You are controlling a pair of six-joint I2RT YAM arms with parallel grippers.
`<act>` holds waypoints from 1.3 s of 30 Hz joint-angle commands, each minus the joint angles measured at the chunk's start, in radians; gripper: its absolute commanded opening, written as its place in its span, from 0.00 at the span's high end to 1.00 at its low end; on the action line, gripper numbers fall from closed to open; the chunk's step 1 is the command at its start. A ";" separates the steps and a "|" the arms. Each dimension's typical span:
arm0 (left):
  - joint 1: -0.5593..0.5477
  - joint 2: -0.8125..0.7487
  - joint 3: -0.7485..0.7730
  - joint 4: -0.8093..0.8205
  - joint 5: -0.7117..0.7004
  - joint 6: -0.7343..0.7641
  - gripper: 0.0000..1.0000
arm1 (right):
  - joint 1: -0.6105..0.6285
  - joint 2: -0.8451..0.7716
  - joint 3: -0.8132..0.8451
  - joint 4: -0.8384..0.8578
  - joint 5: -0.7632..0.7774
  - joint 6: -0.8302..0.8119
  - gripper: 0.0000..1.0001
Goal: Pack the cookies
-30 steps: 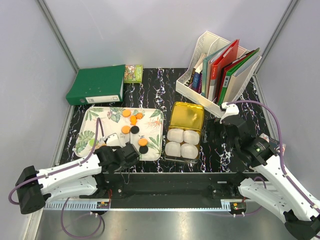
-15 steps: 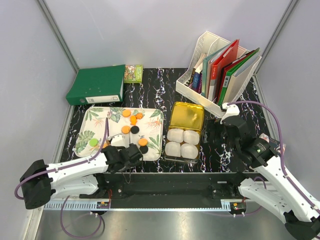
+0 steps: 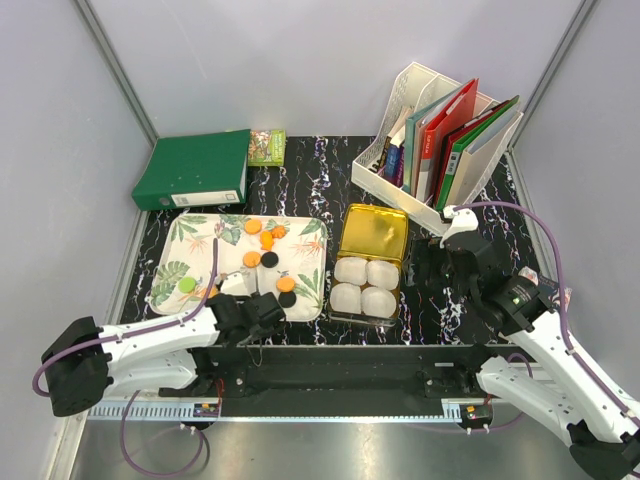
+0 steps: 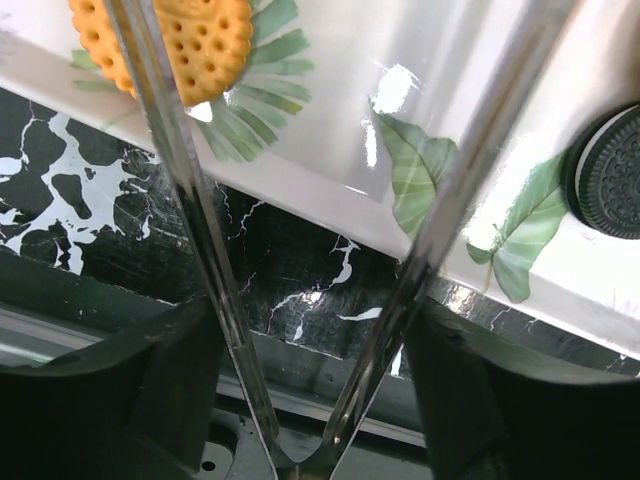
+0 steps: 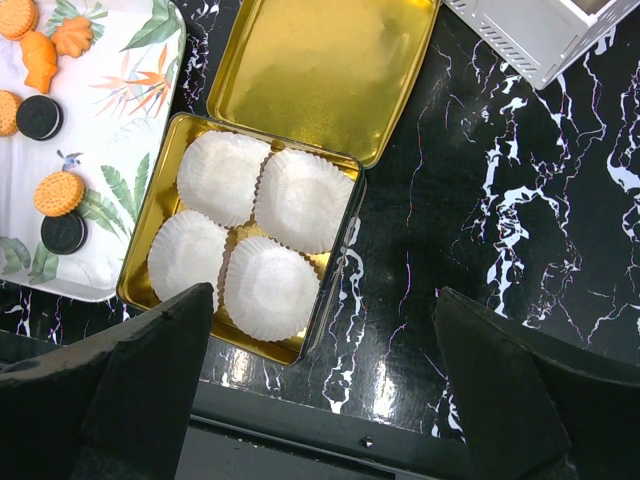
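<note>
Several cookies lie on the leaf-print tray [image 3: 196,240]: orange ones [image 3: 252,226] and two black ones [image 3: 269,259]. My left gripper [image 3: 256,311] is at the tray's front edge, closing on metal tongs [image 4: 205,260] whose arms stand spread. In the left wrist view an orange cookie [image 4: 165,40] lies by the left tong arm and a black cookie [image 4: 610,170] at the right edge; the gripper [image 4: 310,320] sits below the tray rim [image 4: 300,185]. My right gripper [image 3: 432,270] is open and empty [image 5: 322,300], right of the gold tin [image 5: 335,270].
The tin holds white paper cups [image 5: 270,285]; its open lid [image 3: 372,235] lies behind it. A green disc [image 3: 186,285] is on the tray's left. A green binder [image 3: 195,170] is back left. A white file rack [image 3: 440,140] with folders is back right.
My left gripper with the tongs has moved down a little at the tray's front edge. The right arm has barely moved.
</note>
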 commanded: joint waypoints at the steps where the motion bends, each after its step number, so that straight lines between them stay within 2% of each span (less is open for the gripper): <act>1: -0.005 -0.022 -0.009 0.013 -0.029 -0.006 0.39 | -0.003 0.003 -0.001 0.033 0.010 -0.004 0.00; 7: -0.007 -0.042 0.006 -0.007 -0.032 0.002 0.49 | -0.003 -0.002 -0.003 0.038 0.010 -0.004 0.00; 8: -0.010 -0.045 0.012 -0.011 -0.035 0.006 0.55 | -0.005 -0.003 -0.003 0.038 0.010 -0.004 0.00; 10: -0.017 -0.053 0.041 -0.040 -0.052 0.011 0.56 | -0.003 -0.006 -0.006 0.039 0.012 -0.005 0.00; 12: -0.024 -0.057 0.066 -0.057 -0.072 0.023 0.67 | -0.003 -0.008 -0.007 0.042 0.012 -0.005 0.00; 13: -0.027 -0.060 0.095 -0.079 -0.079 0.031 0.69 | -0.003 -0.008 -0.007 0.044 0.012 -0.004 0.00; 19: -0.041 -0.057 0.236 -0.148 -0.122 0.087 0.69 | -0.003 -0.012 -0.010 0.047 0.010 -0.002 0.00; 28: -0.041 0.027 0.429 -0.124 -0.080 0.308 0.63 | -0.003 -0.023 -0.017 0.054 0.016 -0.001 0.00; 34: -0.041 0.015 0.465 -0.019 0.039 0.474 0.64 | -0.003 -0.038 -0.021 0.059 0.024 0.001 0.00; 39: -0.041 -0.043 0.454 -0.005 0.010 0.474 0.69 | -0.003 -0.057 -0.026 0.062 0.030 0.004 0.00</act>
